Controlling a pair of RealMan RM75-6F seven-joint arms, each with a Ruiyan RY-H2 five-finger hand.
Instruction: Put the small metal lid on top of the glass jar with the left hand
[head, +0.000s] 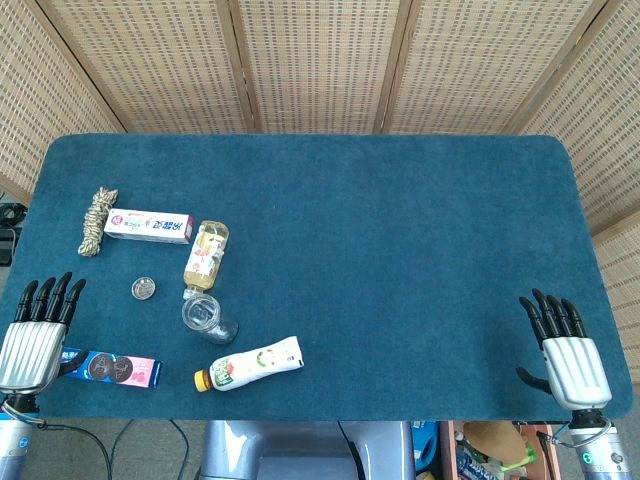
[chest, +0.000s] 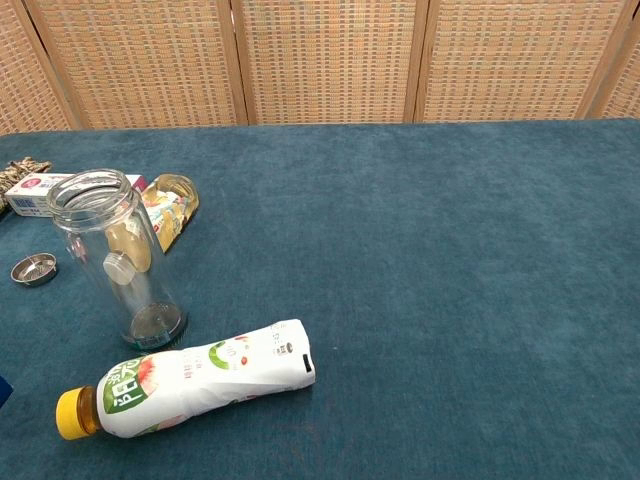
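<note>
Left hand: the left hand (head: 32, 338) hovers over the table's left front edge, fingers (head: 48, 298) straight and spread, holding nothing.
Lid: the small metal lid (head: 144, 289) lies flat on the cloth, right of those fingertips and apart from them.
Jar: the glass jar (head: 209, 318) stands upright and uncapped, just right of the lid.
Right hand: the right hand (head: 566, 350) hovers over the right front corner, fingers apart, holding nothing.
Room: bare blue felt table (head: 400, 250) fills the middle and right.
Neighbours: a lying yellow-capped bottle (head: 250, 365) lies before the jar; a clear bottle (head: 206, 254), toothpaste box (head: 148, 227) and rope coil (head: 97, 221) lie behind; a biscuit pack (head: 112, 369) lies beside the left hand.
</note>
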